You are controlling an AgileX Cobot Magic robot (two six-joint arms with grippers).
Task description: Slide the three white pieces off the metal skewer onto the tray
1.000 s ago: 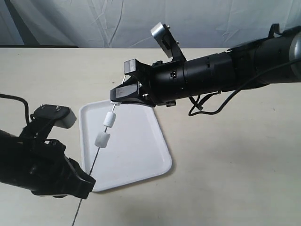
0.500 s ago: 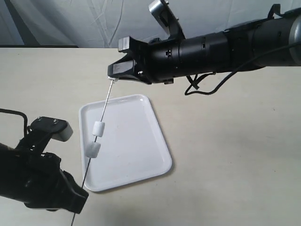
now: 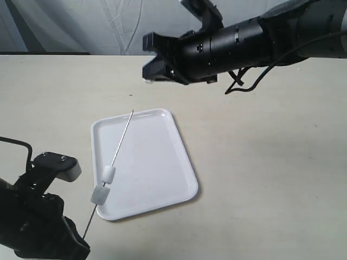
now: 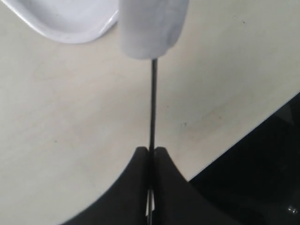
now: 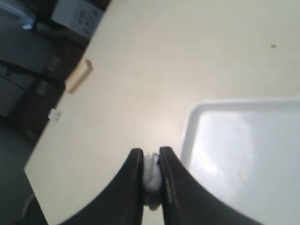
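The metal skewer (image 3: 116, 154) slants over the tray (image 3: 157, 173), its free tip above the tray's far edge. My left gripper (image 3: 81, 245) is shut on its lower end, and the left wrist view shows the fingers (image 4: 140, 161) pinching the rod (image 4: 153, 108). Two white pieces (image 3: 108, 174) (image 3: 100, 195) sit on the skewer over the tray's near left rim; one of them (image 4: 152, 26) fills the top of the left wrist view. My right gripper (image 3: 148, 76) hovers beyond the tray, clear of the skewer, shut on the third white piece (image 5: 151, 176).
The tan table ends close to my left arm, with dark floor (image 4: 262, 164) past its edge. A cable (image 3: 238, 81) loops under the right arm. A small wooden block (image 5: 78, 75) lies near an edge of the table. A white cloth hangs behind.
My right gripper has pulled up and away off the skewer's tip, taking one white piece with it. The left arm has drawn back and down, carrying the skewer and two pieces.
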